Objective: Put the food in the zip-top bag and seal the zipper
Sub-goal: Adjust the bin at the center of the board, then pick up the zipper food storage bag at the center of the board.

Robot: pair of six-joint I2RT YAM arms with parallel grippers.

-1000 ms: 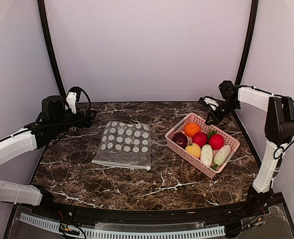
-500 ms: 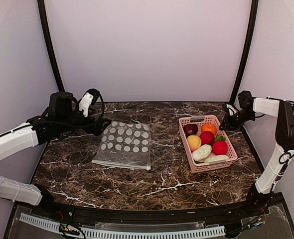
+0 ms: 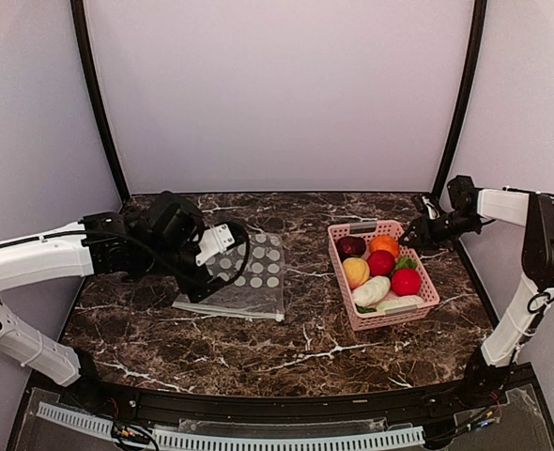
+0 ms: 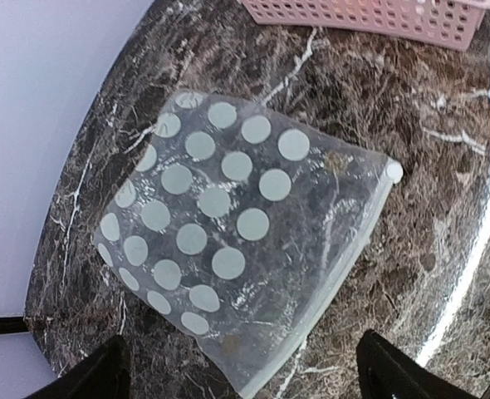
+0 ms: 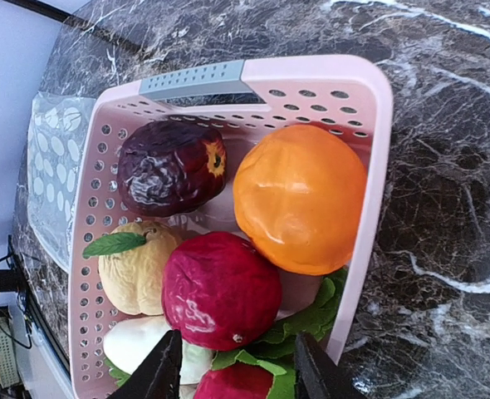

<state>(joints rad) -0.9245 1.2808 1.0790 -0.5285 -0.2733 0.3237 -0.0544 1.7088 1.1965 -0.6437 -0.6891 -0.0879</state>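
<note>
Table (image 3: 296,352): bare marble strip along the near edge, and a lane between zip-top bag (image 3: 258,277) and pink basket (image 3: 390,318); both passable. Left half: left gripper (image 4: 245,370), jaws wide, hangs above the bag. Right half: basket packed with food (image 3: 380,265); right gripper (image 5: 238,366), jaws parted, at its far right corner.

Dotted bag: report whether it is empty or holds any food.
Empty. The zip-top bag lies flat on the table, with the marble showing through it. The food sits in the pink basket.
</note>
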